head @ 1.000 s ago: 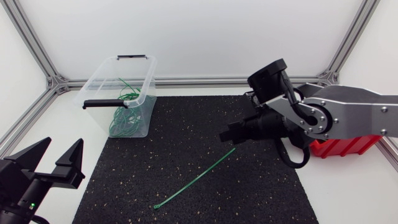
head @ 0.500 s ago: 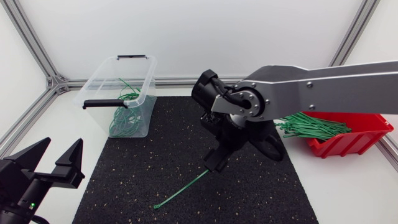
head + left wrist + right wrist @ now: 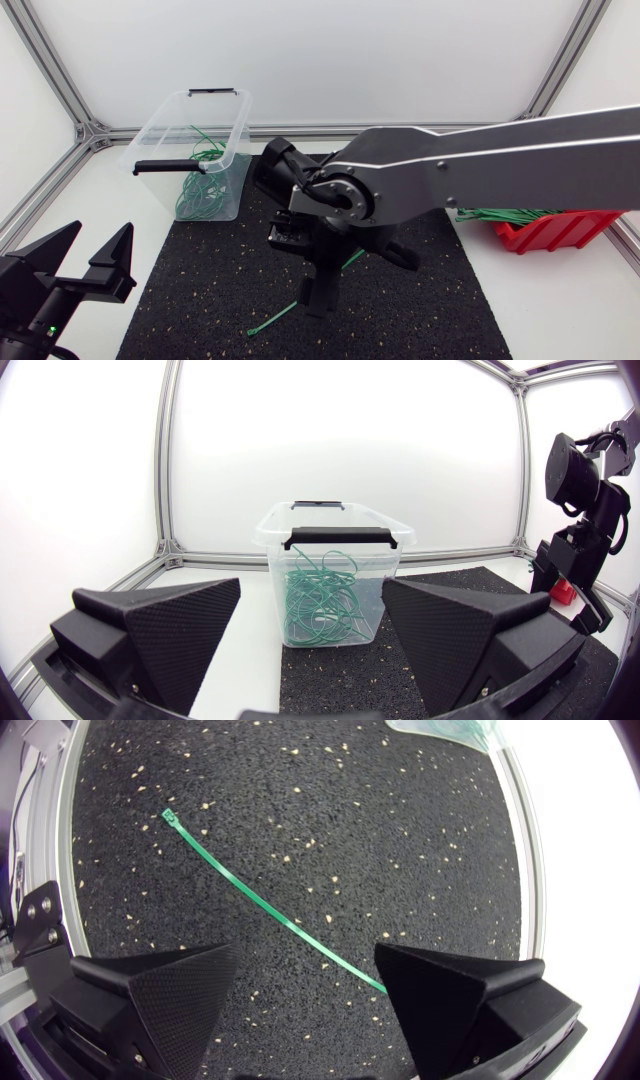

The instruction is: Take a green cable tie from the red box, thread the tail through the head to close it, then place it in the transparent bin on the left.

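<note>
One green cable tie [image 3: 277,318] lies straight on the black mat, its small head [image 3: 168,816] pointing toward the front left. My right gripper [image 3: 320,298] hangs open just above the tie's middle. In the right wrist view the tie [image 3: 262,904] runs ahead of the gripper [image 3: 305,1010], with its tail ending near the inner edge of one finger. The red box [image 3: 560,236] with a bundle of green ties stands at the far right. The transparent bin [image 3: 165,128], holding looped green ties, stands at the back left. My left gripper [image 3: 92,262] rests open at the front left, facing the bin [image 3: 300,520].
The black mat [image 3: 220,270] covers the table's middle. My long right arm [image 3: 480,170] stretches across it from the right edge and hides part of the red box. An aluminium frame [image 3: 60,100] borders the table.
My right arm has swung left from beside the red box, across the mat, and come down over the lying tie. The tie and my left arm have not moved.
</note>
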Available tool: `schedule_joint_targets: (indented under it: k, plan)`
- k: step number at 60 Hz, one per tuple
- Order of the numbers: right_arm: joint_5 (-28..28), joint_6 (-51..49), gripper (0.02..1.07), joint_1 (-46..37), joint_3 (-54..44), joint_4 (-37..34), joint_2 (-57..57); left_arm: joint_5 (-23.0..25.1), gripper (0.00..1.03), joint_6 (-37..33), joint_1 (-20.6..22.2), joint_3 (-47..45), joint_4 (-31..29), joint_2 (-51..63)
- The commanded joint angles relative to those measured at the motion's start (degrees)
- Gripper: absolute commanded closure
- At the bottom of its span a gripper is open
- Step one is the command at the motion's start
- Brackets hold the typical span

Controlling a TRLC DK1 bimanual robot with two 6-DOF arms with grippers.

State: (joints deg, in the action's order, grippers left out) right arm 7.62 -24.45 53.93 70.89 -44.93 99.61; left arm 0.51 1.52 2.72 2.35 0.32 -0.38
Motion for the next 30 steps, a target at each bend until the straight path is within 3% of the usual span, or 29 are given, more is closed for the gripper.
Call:
schedule_joint_targets:
  k: [1, 17, 22, 30]
  plan:
    - [-1.6, -4.0, 0.06, 1.6, 1.5, 0.1, 2.1, -0.2, 0.04, 0.9, 0.2, -2.1, -1.9, 0.1]
    - [-7.6, -14.0, 0.07, 3.3, 3.8, 0.9, 7.5, -0.2, 0.04, 0.9, 0.1, -2.2, -1.9, 0.1]
    - [-8.8, -15.7, 0.14, 3.2, 4.1, 1.9, 8.5, -0.2, 0.04, 0.9, 0.1, -2.2, -1.9, 0.1]
    - [-10.4, -16.9, 0.17, 3.2, 5.2, 2.0, 10.9, -0.2, 0.04, 0.9, 0.2, -2.2, -1.9, 0.1]
